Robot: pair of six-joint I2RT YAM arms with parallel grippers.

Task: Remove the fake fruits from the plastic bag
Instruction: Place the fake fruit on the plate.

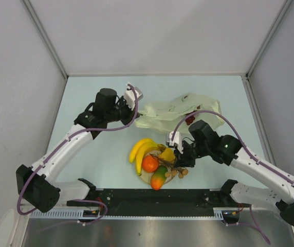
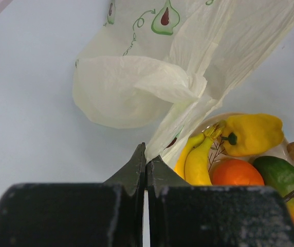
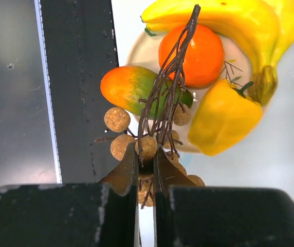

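Top external: left gripper (image 1: 138, 104) pinches plastic bag (image 1: 163, 111), right gripper (image 1: 181, 162) pinches brown cluster (image 1: 180, 173)

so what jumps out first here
The bright fake fruits piled on the beige plate at the near edge of the table catch the eye. Behind them lies the crumpled plastic bag, pinched by the left hand, while the right hand grips the brown cluster at the plate's edge.
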